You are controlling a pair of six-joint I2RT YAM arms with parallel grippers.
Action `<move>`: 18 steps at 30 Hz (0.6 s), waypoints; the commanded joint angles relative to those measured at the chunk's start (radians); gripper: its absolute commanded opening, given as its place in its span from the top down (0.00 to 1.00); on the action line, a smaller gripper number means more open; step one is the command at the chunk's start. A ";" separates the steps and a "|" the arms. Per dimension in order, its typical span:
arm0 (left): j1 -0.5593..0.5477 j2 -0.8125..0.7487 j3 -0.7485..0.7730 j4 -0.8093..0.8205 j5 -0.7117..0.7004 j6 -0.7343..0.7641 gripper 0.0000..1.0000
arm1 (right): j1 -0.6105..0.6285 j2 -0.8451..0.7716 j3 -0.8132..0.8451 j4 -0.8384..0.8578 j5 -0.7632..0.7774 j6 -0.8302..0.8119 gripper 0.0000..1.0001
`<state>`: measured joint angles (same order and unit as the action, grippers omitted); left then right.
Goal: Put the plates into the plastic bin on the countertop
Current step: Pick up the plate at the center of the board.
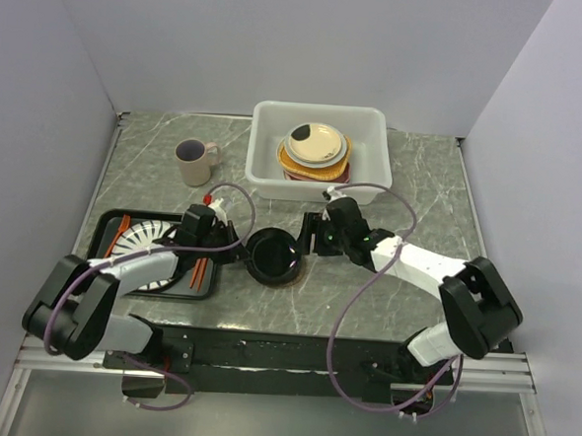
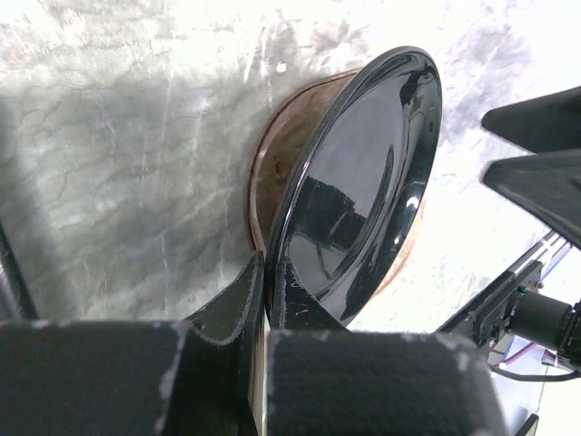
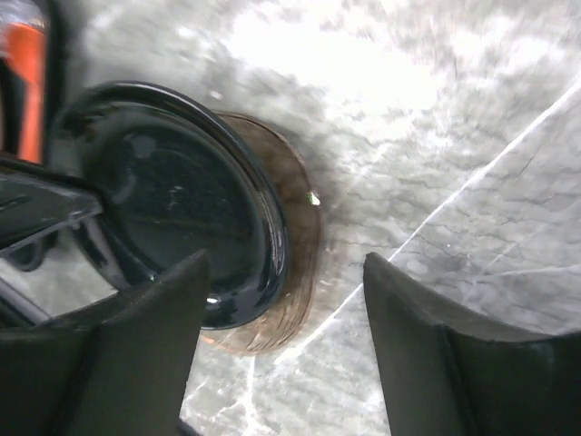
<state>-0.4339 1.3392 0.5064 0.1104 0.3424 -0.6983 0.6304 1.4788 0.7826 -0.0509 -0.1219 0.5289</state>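
The black plate (image 1: 274,257) sat low over the table (image 1: 421,186) between the two arms, just in front of the bin (image 1: 322,108). The left jaws were closed on its near-left rim; the right jaws stood wide and held nothing, close by its right rim.

The coming move seemed to turn on one relation: the bin lay behind the plate and a little to the right, so the right arm was nearer to it, yet the left arm had the grip. From the right jaws the plate lay off to one side, not between the fingers; a handover would need them to come round onto the free rim.

The top view showed the bin already holding a stack of plates (image 1: 315,148), plus a mug (image 1: 194,161) and a tray (image 1: 107,229) with a white plate (image 1: 141,243) on the left. The left wrist view showed what that one could not: the fingers (image 2: 236,300) pinching the rim, and the plate (image 2: 363,200) angled away from the table, a round brown thing showing beneath it (whether its far edge touched the table I could not tell). The right wrist view showed the plate (image 3: 172,209) beside its left finger and bare table in the open gap.
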 commanded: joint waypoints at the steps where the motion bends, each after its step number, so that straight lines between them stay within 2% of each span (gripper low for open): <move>1: -0.005 -0.086 0.035 -0.028 -0.020 0.020 0.99 | -0.005 -0.101 -0.020 0.046 0.021 0.002 0.17; 2: -0.003 -0.092 0.037 -0.032 -0.025 0.020 0.99 | -0.005 -0.109 -0.022 0.046 0.019 0.003 0.11; 6: -0.003 -0.138 0.034 -0.043 -0.039 0.013 0.99 | -0.005 -0.137 -0.032 0.048 0.001 0.003 0.03; 18: -0.003 -0.212 0.024 -0.032 -0.017 -0.001 0.99 | -0.005 -0.123 -0.042 0.097 -0.067 0.002 0.00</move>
<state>-0.4339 1.1652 0.5072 0.0387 0.3065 -0.6956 0.6304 1.3643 0.7452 -0.0036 -0.1627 0.5323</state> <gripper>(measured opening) 0.036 0.998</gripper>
